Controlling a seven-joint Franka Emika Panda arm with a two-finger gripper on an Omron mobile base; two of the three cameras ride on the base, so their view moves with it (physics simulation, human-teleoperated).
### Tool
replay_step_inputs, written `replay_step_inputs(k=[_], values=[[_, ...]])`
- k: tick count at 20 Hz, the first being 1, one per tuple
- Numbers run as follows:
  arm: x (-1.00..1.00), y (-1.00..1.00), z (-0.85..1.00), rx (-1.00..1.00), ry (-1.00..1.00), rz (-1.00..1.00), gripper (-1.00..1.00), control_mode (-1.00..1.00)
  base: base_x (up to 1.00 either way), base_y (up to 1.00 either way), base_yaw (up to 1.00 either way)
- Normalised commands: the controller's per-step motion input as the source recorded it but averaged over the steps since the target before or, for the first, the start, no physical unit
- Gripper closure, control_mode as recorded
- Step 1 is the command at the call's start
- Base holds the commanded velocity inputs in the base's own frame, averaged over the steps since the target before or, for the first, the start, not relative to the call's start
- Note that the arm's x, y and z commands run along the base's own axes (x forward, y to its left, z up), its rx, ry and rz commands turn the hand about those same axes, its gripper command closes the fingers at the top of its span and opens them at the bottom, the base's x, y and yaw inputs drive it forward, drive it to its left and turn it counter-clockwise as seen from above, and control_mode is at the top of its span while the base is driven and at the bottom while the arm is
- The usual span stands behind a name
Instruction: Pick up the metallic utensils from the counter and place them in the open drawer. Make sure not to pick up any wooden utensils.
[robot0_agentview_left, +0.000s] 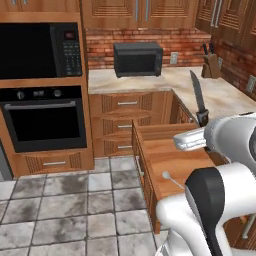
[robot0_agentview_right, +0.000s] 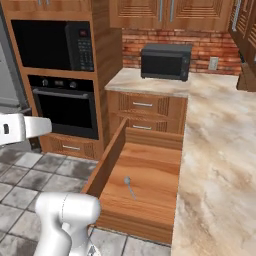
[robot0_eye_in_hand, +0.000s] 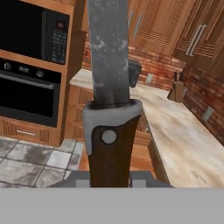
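Observation:
My gripper (robot0_eye_in_hand: 110, 175) is shut on a knife's dark handle (robot0_eye_in_hand: 111, 148), and the grey blade (robot0_eye_in_hand: 109, 52) stands straight up. In the left base view the knife (robot0_agentview_left: 198, 97) hangs upright above the far right corner of the open drawer (robot0_agentview_left: 170, 150), with the gripper (robot0_agentview_left: 202, 124) under it. A silver spoon (robot0_agentview_right: 129, 186) lies on the drawer's (robot0_agentview_right: 150, 170) pale wood floor; it is also visible as the spoon (robot0_agentview_left: 170, 178) from the left. The marbled counter (robot0_agentview_right: 220, 165) runs along the drawer's right side. The wooden utensils are out of view.
A black microwave (robot0_agentview_left: 137, 59) sits on the back counter by the brick wall, and a knife block (robot0_agentview_left: 210, 66) stands in the corner. A built-in oven (robot0_agentview_left: 42, 117) fills the tall cabinet on the left. Grey tiled floor (robot0_agentview_left: 65, 205) lies in front of the drawer.

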Motion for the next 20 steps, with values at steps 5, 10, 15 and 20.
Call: replay_step_inputs(k=[5, 10, 15, 20], values=[[0.00, 0.00, 0.00, 0.00, 0.00, 0.00, 1.00, 1.00, -0.58, -0.14, 0.00], [0.00, 0.00, 0.00, 0.00, 0.00, 0.00, 1.00, 1.00, -0.35, -0.31, -0.01], [0.19, -0.33, -0.07, 0.00, 0.14, -0.03, 1.00, -1.00, -0.07, -0.21, -0.03], [0.80, -0.30, -0.45, 0.00, 0.59, -0.04, 1.00, -1.00, 0.00, 0.00, 0.00]])
